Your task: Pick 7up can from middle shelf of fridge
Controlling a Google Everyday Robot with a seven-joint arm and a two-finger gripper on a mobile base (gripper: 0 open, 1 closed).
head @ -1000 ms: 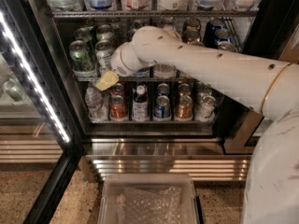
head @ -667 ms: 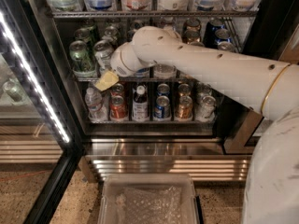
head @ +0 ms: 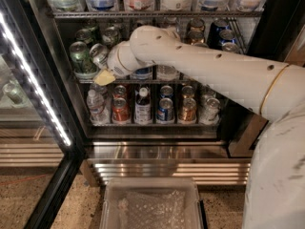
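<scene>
Scarcely any shift: end effector (head: 105, 74) beside one 7up can (head: 98, 55), grip state unclear.

White robot arm (head: 205, 73) reaching from right into open fridge (head: 53, 68), gripper (head: 106, 74) at left end of middle shelf (head: 162, 81), just below tilted 7up can (head: 98, 54), light strip (head: 33, 87) glowing left.

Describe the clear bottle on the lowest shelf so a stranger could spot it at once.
Start at the black-framed fridge and drop to its bottom shelf, one level below the middle shelf where the gripper sits at the left end. The water bottle stands at that row's far left: clear plastic, unlike the red can beside it.
</scene>
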